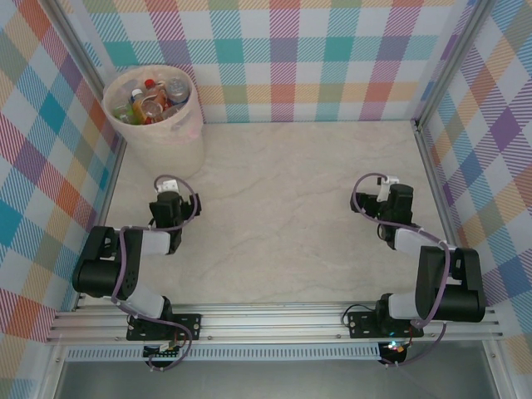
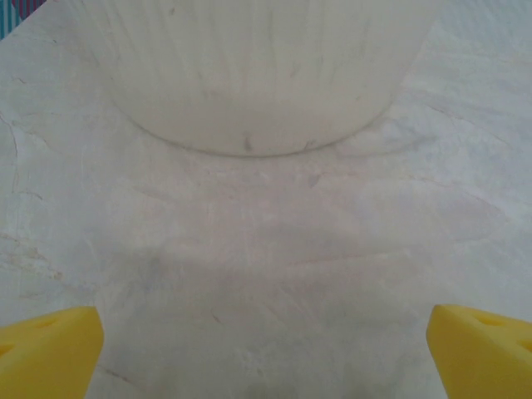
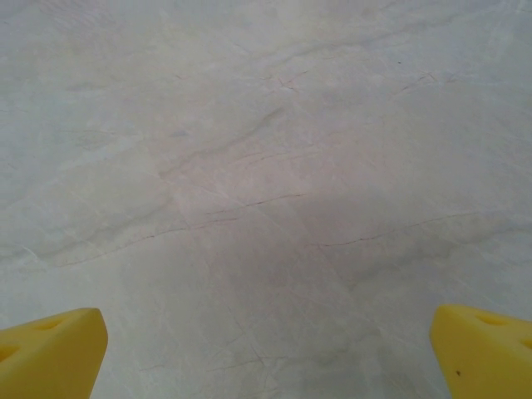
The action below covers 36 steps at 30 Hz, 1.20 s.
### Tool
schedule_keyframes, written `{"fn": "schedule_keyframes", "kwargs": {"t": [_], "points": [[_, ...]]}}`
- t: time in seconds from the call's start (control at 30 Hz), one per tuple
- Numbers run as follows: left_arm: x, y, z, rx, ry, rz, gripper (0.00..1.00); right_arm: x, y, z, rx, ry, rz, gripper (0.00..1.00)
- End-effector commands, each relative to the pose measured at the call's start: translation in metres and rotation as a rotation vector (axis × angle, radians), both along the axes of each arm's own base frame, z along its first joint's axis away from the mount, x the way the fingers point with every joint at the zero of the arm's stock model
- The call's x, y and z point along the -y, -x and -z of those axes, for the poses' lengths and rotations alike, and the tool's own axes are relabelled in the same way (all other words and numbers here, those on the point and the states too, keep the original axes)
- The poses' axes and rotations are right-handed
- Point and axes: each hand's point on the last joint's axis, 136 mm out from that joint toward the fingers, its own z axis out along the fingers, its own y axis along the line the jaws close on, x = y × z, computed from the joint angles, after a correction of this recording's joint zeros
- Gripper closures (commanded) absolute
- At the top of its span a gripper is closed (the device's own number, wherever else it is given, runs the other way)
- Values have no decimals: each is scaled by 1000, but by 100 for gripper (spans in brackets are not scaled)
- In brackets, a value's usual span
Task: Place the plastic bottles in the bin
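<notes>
Bottle location: the plastic bottles (image 1: 150, 101) lie piled inside the bin (image 1: 160, 133), which stands at 10 o'clock on the table (image 1: 283, 208), against the far-left corner.
Bottle handling: judged light and thin-walled. They dent under hard squeeze, and their smooth round sides roll and slip.
Bottle grip point: across the labelled mid-body, jaws square to the long axis. The cap and neck are too narrow for a secure hold.
Bin handling: judged stiff but light for its bulk, so a nudge at the wall may slide it. The clear liner (image 1: 193, 125) over the rim is soft and can snag a finger.
Left gripper (image 2: 266, 353): jaws spread wide with nothing between them. Its yellow pads (image 2: 50, 349) sit at 7 and 5 o'clock in the wrist view, and the bin base (image 2: 249, 75) is at 12 o'clock, near but not touching.
Right gripper (image 3: 266, 353): jaws spread wide and empty, over bare table at 3 o'clock of the work area.
Task status: judged complete or nearly so, since every bottle that can be made out is in the bin.
Hidden: the lower bottles are covered by the upper ones and by the bin wall, so the count cannot be told.
Cut off: the bin rim lies beyond the left wrist view.
Hard to make out: label text and cap colours are too small to read.
</notes>
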Motion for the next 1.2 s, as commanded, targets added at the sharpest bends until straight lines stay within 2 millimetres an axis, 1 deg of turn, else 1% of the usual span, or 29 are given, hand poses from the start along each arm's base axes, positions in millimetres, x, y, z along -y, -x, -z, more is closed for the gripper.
{"fn": "schedule_keyframes", "kwargs": {"t": [0.0, 0.13, 0.2, 0.33, 0.4, 0.43, 0.47, 0.5, 0.53, 0.57, 0.6, 0.8, 0.9, 1.17], "points": [[3, -10, -20, 105, 2, 29, 0, -2, -7, -23, 135, 5, -26, 0], [4, -10, -20, 102, -10, 29, 0, 0, -13, -33, 236, -8, 1, 0], [5, -10, -20, 102, -9, 29, 0, 1, -14, -25, 244, -13, 7, 0], [4, -10, -20, 104, -11, 28, 0, -3, -6, -27, 316, -9, -15, 0], [5, -10, -21, 106, -10, 30, 0, -6, -2, -18, 331, -7, -33, 0], [4, -10, -20, 105, -11, 29, 0, -9, -6, -17, 346, -11, -51, 0], [5, -10, -21, 107, -10, 29, 0, -12, -8, -14, 327, -13, -73, 0], [4, -10, -21, 106, -10, 28, 0, -13, -12, -8, 250, -17, -85, 0], [5, -10, -21, 106, -10, 29, 0, -13, -22, -6, 218, -17, -77, 0], [4, -10, -20, 105, -11, 28, 0, -15, -26, -7, 221, 21, -65, 0], [5, -10, -21, 106, -10, 31, 0, -17, -26, -4, 198, 44, -61, 0], [4, -10, -20, 105, -10, 28, 0, -18, -26, -6, 209, 47, -67, 0], [4, -10, -20, 103, -11, 28, 0, -24, -26, -5, 202, 43, -101, 0], [4, -10, -21, 107, -10, 28, 0, -24, -26, -6, 204, 43, -100, 0]]}}
